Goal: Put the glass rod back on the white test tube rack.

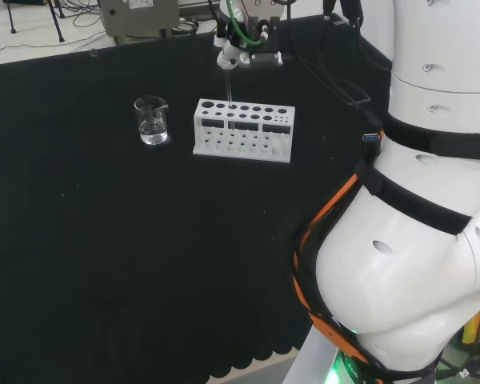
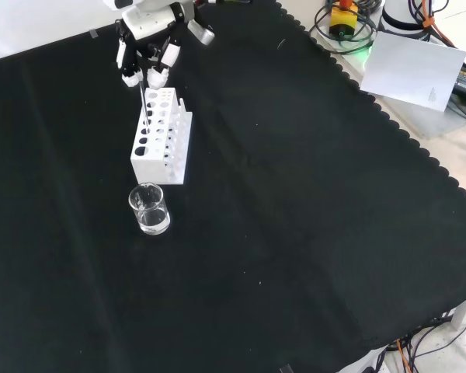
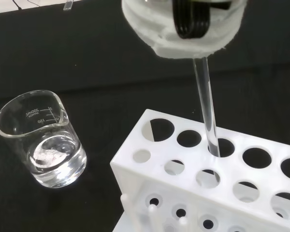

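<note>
The white test tube rack stands on the black cloth, with two rows of round holes on top. My hand hovers just above its far end in the front view, fingers curled and pinching the top of a clear glass rod. The rod hangs nearly upright. In the wrist view its lower end sits inside a hole in the rack's back row.
A small glass beaker with a little clear liquid stands beside the rack, to its left in the head view. Cables and equipment lie beyond the cloth's far edge.
</note>
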`<state>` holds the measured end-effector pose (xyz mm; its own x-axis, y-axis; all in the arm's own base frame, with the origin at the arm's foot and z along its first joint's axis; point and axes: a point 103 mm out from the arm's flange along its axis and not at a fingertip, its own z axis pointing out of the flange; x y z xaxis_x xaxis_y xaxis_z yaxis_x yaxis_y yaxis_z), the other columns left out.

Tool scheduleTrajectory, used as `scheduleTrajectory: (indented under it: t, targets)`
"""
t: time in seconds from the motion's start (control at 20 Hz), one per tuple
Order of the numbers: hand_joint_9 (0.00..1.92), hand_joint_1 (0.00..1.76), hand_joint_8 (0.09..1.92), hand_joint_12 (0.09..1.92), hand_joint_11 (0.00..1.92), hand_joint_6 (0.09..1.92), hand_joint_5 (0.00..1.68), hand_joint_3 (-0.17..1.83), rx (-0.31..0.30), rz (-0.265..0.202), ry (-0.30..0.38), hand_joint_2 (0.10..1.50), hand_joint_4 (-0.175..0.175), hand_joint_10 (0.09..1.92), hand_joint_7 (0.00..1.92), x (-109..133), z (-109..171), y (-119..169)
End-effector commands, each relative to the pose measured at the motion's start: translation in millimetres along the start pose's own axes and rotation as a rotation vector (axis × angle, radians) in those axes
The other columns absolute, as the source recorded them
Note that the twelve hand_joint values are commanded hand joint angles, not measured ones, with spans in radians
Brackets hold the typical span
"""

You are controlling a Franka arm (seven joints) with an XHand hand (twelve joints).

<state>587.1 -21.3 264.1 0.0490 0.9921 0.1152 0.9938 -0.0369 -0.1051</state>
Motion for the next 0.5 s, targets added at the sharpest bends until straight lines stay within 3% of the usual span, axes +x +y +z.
scheduleTrajectory:
  t: [0.05, 0.5]
  targets:
    - [1.92, 1.35, 0.09, 0.64, 1.88, 0.63, 0.95, -0.17, -0.001, -0.004, -0.002, 0.81, -0.175, 0.55, 1.35, 0.2, -0.6, -1.6]
    - [1.92, 1.36, 0.09, 0.66, 1.90, 0.65, 0.91, -0.17, 0.010, -0.014, -0.014, 0.80, -0.175, 0.55, 1.28, 0.6, 0.0, -1.6]
